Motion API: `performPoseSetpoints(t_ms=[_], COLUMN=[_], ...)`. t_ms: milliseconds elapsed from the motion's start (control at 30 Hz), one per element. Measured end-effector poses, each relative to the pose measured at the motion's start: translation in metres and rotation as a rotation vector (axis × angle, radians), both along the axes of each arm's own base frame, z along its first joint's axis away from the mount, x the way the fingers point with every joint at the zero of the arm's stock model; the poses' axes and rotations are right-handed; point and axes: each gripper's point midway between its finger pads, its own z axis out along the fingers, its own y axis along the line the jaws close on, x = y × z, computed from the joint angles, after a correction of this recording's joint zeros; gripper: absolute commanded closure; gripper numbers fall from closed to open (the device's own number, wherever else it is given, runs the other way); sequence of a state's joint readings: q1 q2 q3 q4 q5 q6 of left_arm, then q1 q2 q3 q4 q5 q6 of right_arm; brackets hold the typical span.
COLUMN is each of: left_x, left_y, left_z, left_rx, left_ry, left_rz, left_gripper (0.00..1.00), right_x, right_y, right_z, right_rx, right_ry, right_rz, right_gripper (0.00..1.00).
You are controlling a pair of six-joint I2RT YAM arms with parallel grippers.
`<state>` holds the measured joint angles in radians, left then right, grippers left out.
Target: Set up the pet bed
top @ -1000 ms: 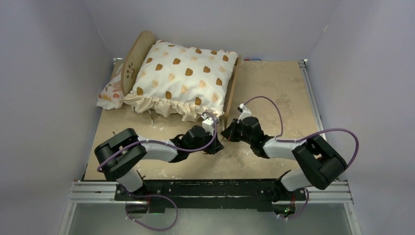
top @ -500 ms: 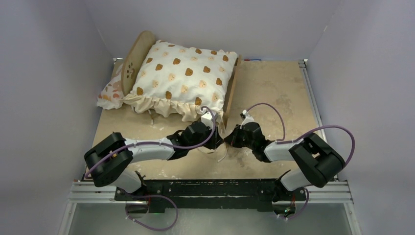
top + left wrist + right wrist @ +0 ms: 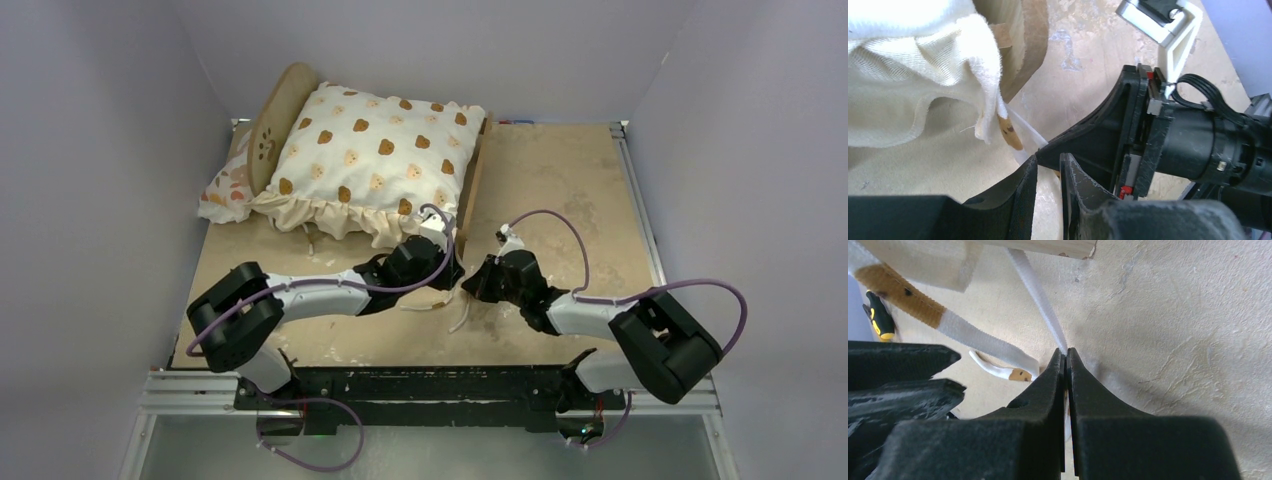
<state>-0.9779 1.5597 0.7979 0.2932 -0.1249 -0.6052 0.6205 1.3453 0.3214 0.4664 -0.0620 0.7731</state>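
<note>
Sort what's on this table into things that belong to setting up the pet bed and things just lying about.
Part of the job:
pet bed, wooden frame
bear-print cushion lying on it
white tie strap, pinched in the shut right hand
left hand, open beside it

Lying about, likely:
floral pillow, beside the bed
yellow-and-black object at the right wrist view's edge, unidentifiable

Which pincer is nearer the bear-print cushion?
Left. The left pincer is just off the cushion's ruffled corner; the right pincer is farther off, by the bed rail's near end, shut on a white tie.
</note>
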Motion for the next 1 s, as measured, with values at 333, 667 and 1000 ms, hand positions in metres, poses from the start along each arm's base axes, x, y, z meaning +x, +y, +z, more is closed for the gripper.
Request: performPoseSetpoints(t_ms=[333,667,1000], left_x=[0.021,0.050,0.055], left_y=[-0.002,-0.034,-0.037], left_z=[-0.001,0.008,-0.007], left_rx=[0.054,0.060,0.074], left_ry=[-0.039,-0.075,-0.035], left_rz=[0.070,0.084,0.068], left_gripper=[0.78,0.78,0.71], right_x=[-0.001,-0.004,-0.007], right_y=[0.000,-0.003,-0.014], right_z=[-0.002,0.000,0.028], right_rx=[0.002,0.011,0.054], right_ry=[-0.001,-0.007,-0.070], right_rz=[0.000,-0.003,-0.057], right_gripper=[1.00,1.00,1.00])
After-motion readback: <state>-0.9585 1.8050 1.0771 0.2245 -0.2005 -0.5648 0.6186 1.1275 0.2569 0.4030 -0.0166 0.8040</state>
